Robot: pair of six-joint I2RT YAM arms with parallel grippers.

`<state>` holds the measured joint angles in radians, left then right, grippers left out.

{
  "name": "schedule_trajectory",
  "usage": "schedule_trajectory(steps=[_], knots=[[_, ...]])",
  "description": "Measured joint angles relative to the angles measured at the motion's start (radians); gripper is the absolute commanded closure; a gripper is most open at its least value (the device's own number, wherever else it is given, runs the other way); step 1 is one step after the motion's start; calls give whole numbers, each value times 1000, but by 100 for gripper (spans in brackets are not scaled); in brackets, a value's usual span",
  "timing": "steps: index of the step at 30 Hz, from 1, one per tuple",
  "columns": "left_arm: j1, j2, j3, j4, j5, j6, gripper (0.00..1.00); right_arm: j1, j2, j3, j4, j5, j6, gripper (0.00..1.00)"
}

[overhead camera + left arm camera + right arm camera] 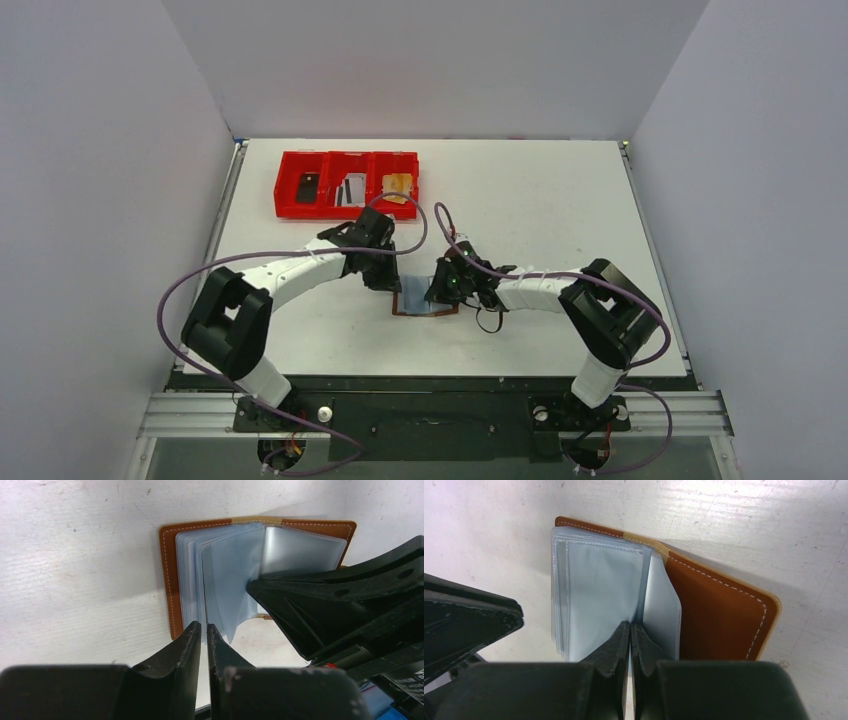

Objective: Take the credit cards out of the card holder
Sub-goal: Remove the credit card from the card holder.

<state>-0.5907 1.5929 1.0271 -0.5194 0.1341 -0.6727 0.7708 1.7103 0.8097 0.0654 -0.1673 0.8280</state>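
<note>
The card holder (425, 303) lies open on the table, brown leather (719, 615) with a fan of clear grey-blue sleeves (220, 575). My left gripper (204, 630) is closed to a slit in the air near the sleeves. My right gripper (630, 627) is shut on the edge of a raised sleeve near the spine, and its tip (252, 586) also shows in the left wrist view. The sleeves in view look translucent, and no card shows in them. Credit cards lie in the red tray: a dark one (307, 187), a silver one (350, 190) and an orange one (398, 187).
The red three-compartment tray (347, 157) stands at the back left of the white table (540, 200). Both arms meet over the card holder near the table's front middle, cables looping above them. Grey walls enclose the table on three sides.
</note>
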Motion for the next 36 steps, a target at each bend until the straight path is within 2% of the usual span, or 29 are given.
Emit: schedule_trajectory(steps=[6,27,31,36], knots=[[-18,44,0,16,5,-7,100,-13,1,-30,60,-37,23,100],[-66,114,0,70,11,-41,100,-24,3,-49,102,-61,29,100],[-69,116,0,78,20,-51,100,-24,0,-47,93,-59,28,85],[-71,117,0,90,31,-58,100,-24,-20,-38,43,-48,20,72]])
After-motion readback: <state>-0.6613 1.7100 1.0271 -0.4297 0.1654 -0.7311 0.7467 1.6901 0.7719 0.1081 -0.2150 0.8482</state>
